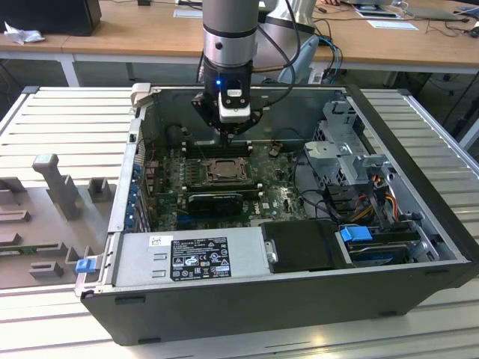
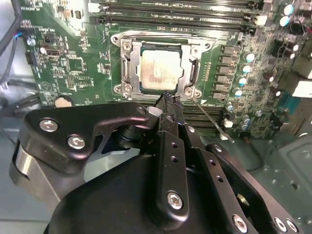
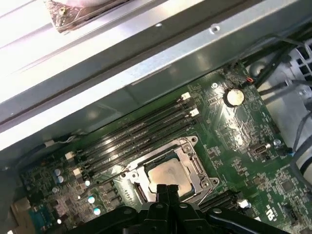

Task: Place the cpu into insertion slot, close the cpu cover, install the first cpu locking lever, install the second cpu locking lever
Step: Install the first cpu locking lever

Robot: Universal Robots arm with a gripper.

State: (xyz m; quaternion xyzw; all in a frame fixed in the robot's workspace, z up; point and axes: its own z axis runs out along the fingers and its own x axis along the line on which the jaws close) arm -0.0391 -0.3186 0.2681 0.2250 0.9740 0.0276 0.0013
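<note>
One open computer case (image 1: 419,224) lies on its side on a slatted metal table (image 1: 67,120), its green circuit board (image 1: 277,198) facing up. From above, the robot arm (image 1: 228,34) reaches down into the case, and its black claw (image 1: 233,133) hangs over the middle of the board, close above the processor socket (image 1: 223,170).

Seen in the second wrist view, the socket (image 2: 127,73) sits just beyond the claw's tips (image 2: 168,100). The thin silver cover frame (image 2: 190,51) lies flat over it, and the pale square chip (image 2: 161,70) shows through the frame's window, seated in the socket. The claw's two narrow black fingers (image 2: 171,127) are pressed together with no gap between them and grip nothing. Their tips hover by the socket's near edge, beside one corner screw (image 2: 188,91). A thin wire lever (image 2: 208,117) runs out slantwise from that corner, just beside the fingers; whether the tips touch it cannot be told.

In the first wrist view, the chip (image 3: 168,175) lies directly past the closed claw (image 3: 167,187), with long black memory slots (image 3: 141,124) beyond the socket and a round coin battery (image 3: 233,96) farther off.
</note>
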